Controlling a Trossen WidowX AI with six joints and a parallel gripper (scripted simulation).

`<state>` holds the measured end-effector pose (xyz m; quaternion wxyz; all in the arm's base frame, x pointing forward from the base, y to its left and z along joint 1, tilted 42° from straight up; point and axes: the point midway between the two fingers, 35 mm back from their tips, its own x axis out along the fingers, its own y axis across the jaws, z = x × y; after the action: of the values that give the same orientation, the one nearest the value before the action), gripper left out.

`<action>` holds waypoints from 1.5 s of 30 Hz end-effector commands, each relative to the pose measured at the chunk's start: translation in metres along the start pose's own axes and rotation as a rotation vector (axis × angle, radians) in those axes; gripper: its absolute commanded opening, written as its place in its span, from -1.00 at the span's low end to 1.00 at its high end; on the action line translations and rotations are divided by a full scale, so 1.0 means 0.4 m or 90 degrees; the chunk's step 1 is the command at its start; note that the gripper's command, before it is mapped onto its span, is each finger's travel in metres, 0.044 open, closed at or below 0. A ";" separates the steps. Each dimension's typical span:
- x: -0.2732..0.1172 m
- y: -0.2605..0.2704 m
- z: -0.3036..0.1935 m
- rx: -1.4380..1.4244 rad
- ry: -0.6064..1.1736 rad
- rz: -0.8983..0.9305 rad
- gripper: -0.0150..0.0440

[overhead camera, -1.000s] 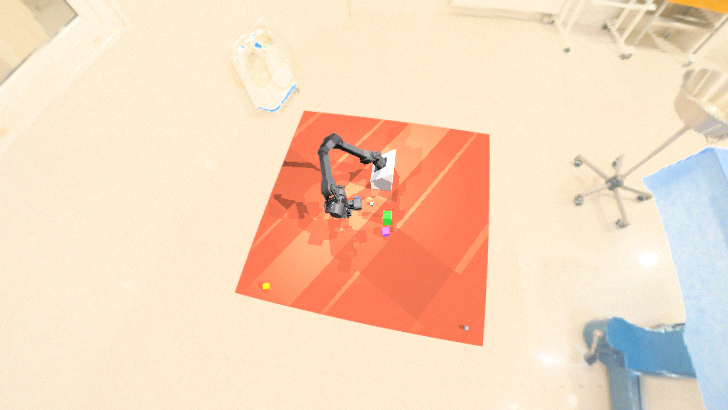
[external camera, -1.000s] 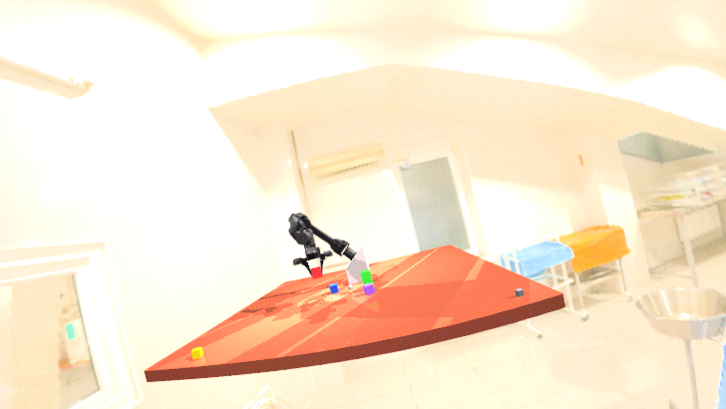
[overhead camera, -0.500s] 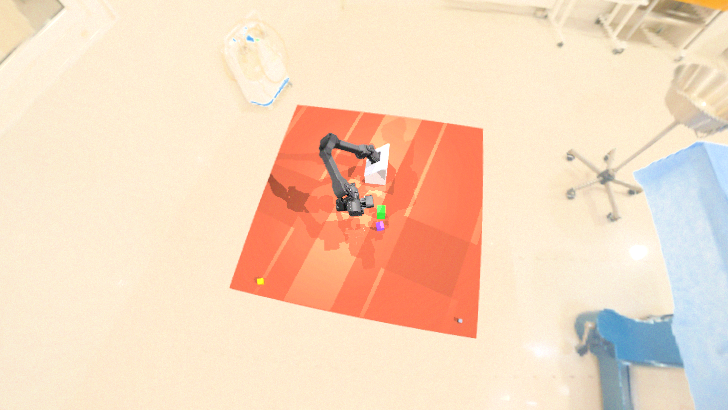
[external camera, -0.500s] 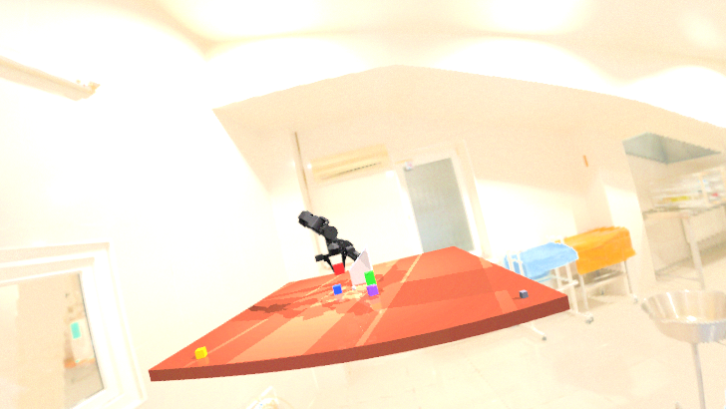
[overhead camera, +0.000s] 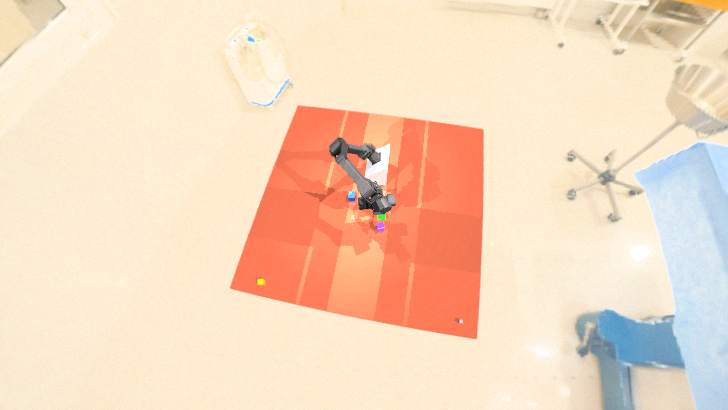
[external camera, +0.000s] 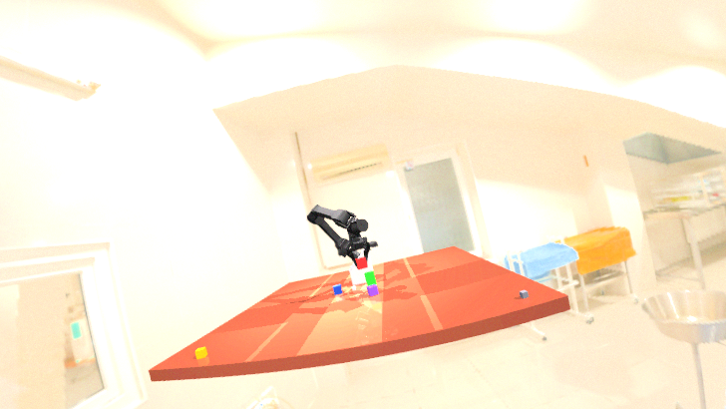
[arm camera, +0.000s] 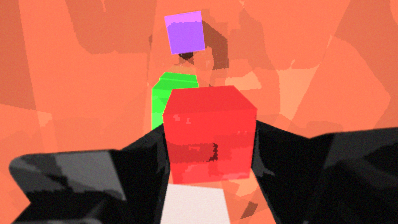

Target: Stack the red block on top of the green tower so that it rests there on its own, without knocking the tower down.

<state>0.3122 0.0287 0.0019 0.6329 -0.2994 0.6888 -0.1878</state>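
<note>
My gripper (external camera: 361, 260) (arm camera: 205, 122) is shut on the red block (external camera: 361, 262) (arm camera: 210, 135) and holds it in the air. In the exterior view the block is above and slightly left of the green tower (overhead camera: 381, 216) (external camera: 370, 277) (arm camera: 165, 97). The tower stands upright. In the wrist view the red block covers part of the tower, which shows behind it and to its left. In the top view the arm's wrist hides the red block and part of the tower.
A purple block (overhead camera: 380, 227) (external camera: 372, 290) (arm camera: 185, 34) is close to the tower. A blue block (overhead camera: 351, 196) (external camera: 337, 289) lies to the left. A white panel (overhead camera: 374, 169) is near the arm's base. A yellow block (overhead camera: 260, 281) (external camera: 200, 352) and a small grey block (overhead camera: 460, 321) (external camera: 524, 293) are at far corners.
</note>
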 end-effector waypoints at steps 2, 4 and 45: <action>0.004 0.066 -0.016 0.002 0.002 -0.002 -0.49; 0.004 0.069 -0.017 0.002 0.002 -0.003 -0.49; 0.076 0.069 -0.023 0.004 0.005 0.000 0.40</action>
<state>0.2976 0.0285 -0.0376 0.6310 -0.2965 0.6908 -0.1914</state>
